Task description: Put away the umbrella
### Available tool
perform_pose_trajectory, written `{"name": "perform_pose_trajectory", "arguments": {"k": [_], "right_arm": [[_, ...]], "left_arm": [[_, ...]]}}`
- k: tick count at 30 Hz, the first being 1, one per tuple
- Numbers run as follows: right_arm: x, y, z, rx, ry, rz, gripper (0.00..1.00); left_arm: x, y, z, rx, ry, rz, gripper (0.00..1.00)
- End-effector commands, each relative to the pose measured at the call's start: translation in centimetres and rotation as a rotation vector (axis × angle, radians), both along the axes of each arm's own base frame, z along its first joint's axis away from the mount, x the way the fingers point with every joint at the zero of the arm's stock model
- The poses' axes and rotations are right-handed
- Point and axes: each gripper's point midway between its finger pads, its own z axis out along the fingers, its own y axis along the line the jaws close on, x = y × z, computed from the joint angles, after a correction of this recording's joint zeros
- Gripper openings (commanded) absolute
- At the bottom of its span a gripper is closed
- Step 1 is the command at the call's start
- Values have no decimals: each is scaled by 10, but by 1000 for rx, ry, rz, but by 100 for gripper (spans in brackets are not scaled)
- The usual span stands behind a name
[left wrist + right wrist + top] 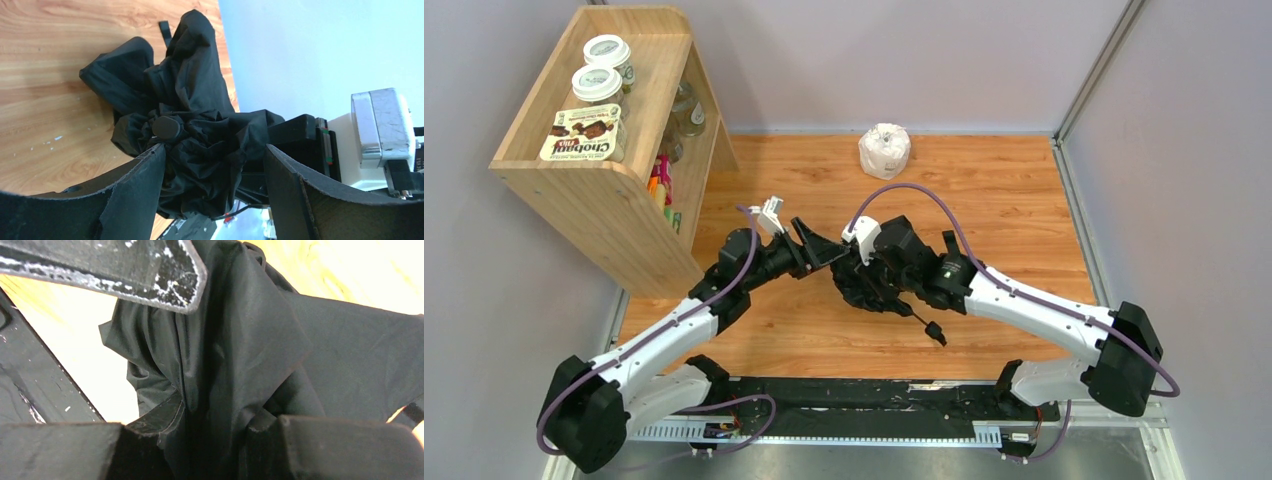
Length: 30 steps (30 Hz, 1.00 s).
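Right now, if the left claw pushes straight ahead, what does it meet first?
The umbrella: its bunched fabric sits between the fingers of the open left claw, so contact looks near-immediate, though depth is unclear.

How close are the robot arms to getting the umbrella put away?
Done: the umbrella is collapsed into a crumpled bundle. In hand: the right pincer is shut on its fabric, and the left pincer stands wide open around the bundle's end. Left: the cloth is loose, not wrapped tight, and the umbrella is held above the table, not stored anywhere.
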Motion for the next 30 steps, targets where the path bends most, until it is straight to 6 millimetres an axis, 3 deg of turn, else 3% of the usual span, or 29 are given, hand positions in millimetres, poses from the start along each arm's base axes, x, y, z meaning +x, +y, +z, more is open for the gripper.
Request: {"name": "perform_pose_trajectory", "arguments": {"k": [1,6,12,20,24,30], "right_arm": [[-1,41,80,223,-150,106,0],[0,31,87,206,-195,68,0],[-8,20,99,240,-209,72,0],[-13,14,106,250,-215,82,0],[-17,9,108,259,-217,80,0],[-19,15,117,307,-218,96,0]], "left_arm": [[-11,-14,10,-23,-84,-103,79],[-8,-16,1,64,-49,-133,79],[-12,-2,-10,175,-52,-110,79],[-9,3,1,192,-71,-77,80],[-8,23,2,278,-59,-3,82],[-13,1,20,100,-39,-65,86]]}}
